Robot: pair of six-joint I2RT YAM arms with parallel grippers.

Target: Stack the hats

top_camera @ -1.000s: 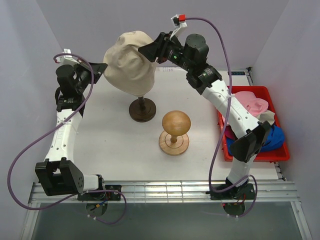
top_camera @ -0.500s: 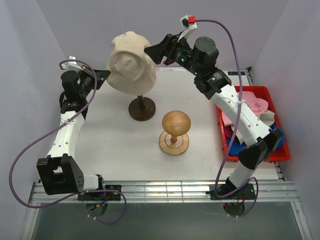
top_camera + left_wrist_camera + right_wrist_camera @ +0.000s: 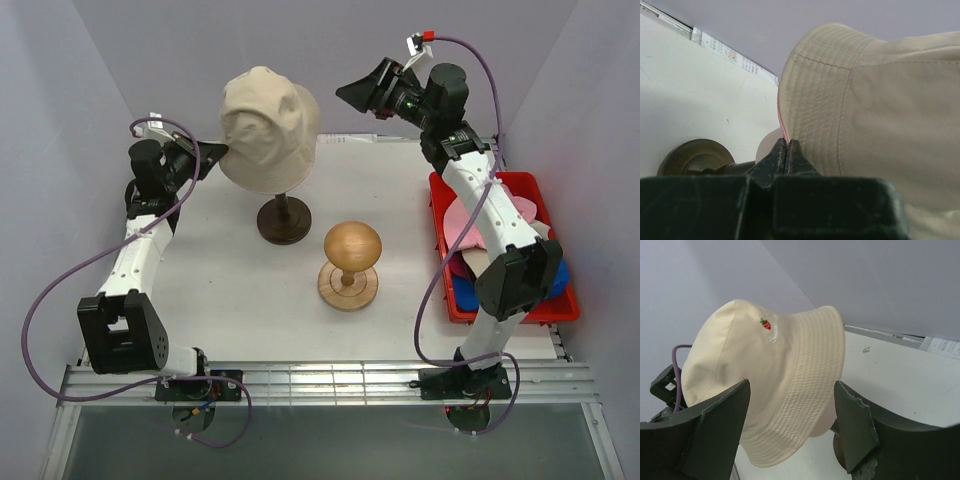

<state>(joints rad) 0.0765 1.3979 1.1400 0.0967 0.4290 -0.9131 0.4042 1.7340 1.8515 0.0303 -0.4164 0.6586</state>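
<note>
Beige fabric bucket hat [image 3: 268, 125] sits on the dark wooden stand [image 3: 284, 222] at upper centre, its brim pinched in the closed left claw [image 3: 786, 146]. Right claw [image 3: 350, 90], wide open and empty, hangs upper right; tug the brim gently, or the stand may tip.

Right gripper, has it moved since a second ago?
Yes. The right gripper has drawn back rightward off the beige bucket hat, toward the red bin side, with its jaws open.
</note>
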